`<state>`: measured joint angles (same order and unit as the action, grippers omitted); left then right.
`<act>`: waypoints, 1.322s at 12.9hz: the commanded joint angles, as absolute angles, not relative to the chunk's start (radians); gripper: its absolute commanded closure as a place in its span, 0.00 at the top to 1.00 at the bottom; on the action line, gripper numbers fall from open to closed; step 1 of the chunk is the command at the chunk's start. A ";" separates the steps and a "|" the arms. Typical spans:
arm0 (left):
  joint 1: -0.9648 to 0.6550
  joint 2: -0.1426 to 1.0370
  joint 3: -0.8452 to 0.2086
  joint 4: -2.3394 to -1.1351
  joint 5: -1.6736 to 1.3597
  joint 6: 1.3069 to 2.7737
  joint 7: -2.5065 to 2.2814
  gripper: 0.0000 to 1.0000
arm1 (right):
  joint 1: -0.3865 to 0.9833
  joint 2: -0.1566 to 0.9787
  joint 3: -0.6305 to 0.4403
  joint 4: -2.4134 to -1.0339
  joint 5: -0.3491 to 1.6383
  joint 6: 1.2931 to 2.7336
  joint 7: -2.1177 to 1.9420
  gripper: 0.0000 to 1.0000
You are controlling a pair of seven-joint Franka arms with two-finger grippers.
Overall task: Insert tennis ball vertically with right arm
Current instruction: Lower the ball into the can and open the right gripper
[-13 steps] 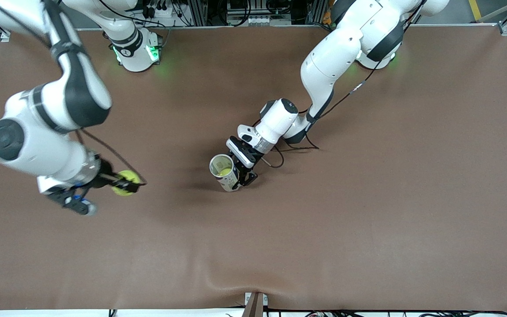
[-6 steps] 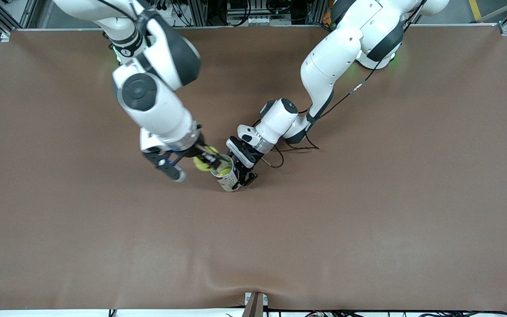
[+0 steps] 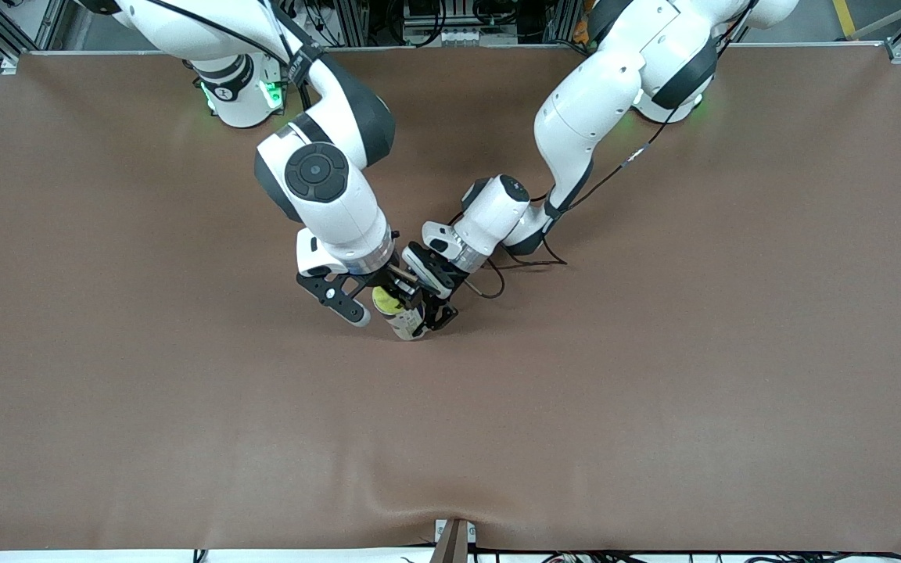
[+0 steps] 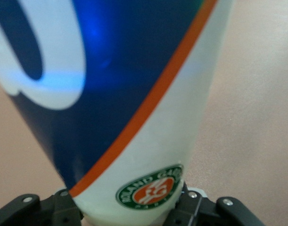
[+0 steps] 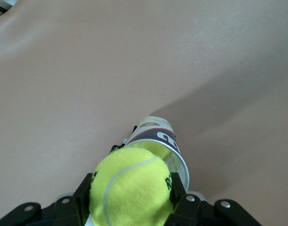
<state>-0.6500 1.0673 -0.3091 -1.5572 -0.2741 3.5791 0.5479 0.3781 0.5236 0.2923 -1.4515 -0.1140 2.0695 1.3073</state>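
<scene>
My right gripper (image 3: 389,295) is shut on a yellow-green tennis ball (image 3: 385,300) and holds it right over the open mouth of a tennis ball can (image 3: 411,322). In the right wrist view the ball (image 5: 131,187) sits between the black fingers (image 5: 181,195), with the can's open rim (image 5: 177,162) just under it and another yellow ball inside. My left gripper (image 3: 433,306) is shut on the can's side and holds it upright on the table. In the left wrist view the white, blue and orange can (image 4: 134,108) fills the picture.
The brown table mat (image 3: 654,352) is bare around the can. A black cable (image 3: 521,262) trails from the left arm's wrist onto the mat beside the left gripper. Both arms crowd close together over the can.
My right arm has swung from the right arm's end of the table to the can, carrying the ball, which now hangs over the can's mouth. The left arm and can have not moved.
</scene>
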 commanded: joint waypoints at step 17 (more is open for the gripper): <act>-0.644 1.058 -0.308 -1.618 -0.287 3.553 0.545 0.68 | 0.168 0.408 0.290 -1.425 -0.115 1.812 0.979 1.00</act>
<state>-0.6499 1.0672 -0.3091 -1.5575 -0.2740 3.5792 0.5479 0.2297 0.4557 0.2753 -1.4076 -0.1200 1.8590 1.0811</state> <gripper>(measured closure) 0.313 0.000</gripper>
